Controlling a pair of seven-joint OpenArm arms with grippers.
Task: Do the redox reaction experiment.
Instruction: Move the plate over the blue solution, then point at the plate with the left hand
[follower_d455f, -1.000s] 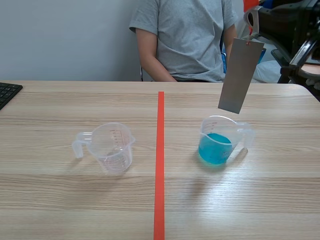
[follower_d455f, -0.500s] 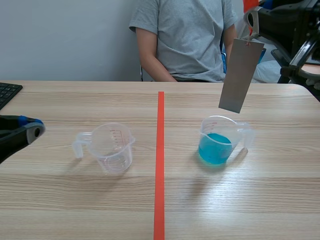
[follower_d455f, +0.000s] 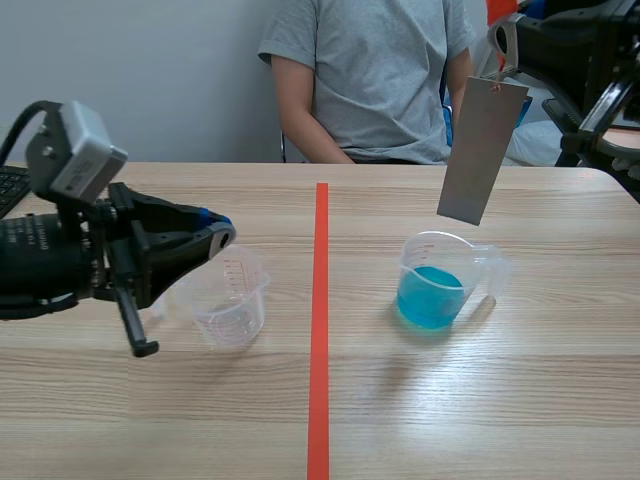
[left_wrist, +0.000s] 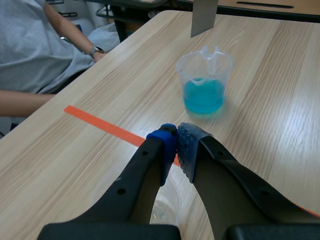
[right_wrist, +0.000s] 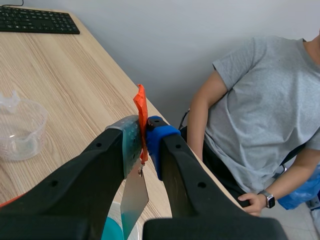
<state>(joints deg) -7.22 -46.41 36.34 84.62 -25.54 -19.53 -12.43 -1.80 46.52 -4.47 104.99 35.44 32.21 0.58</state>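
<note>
Hanging from your right hand (right_wrist: 143, 131), which is closed on its orange tag (right_wrist: 140, 102), the grey metal plate (follower_d455f: 481, 150) is in the air just above the measuring cup with blue liquid (follower_d455f: 433, 287), right of the tape line (follower_d455f: 320, 330). Your left hand (follower_d455f: 216, 236) is closed on nothing, fingers together, over the empty clear cup (follower_d455f: 232, 305). The 2 cups stand on the tabletop (follower_d455f: 480, 400), well apart.
</note>
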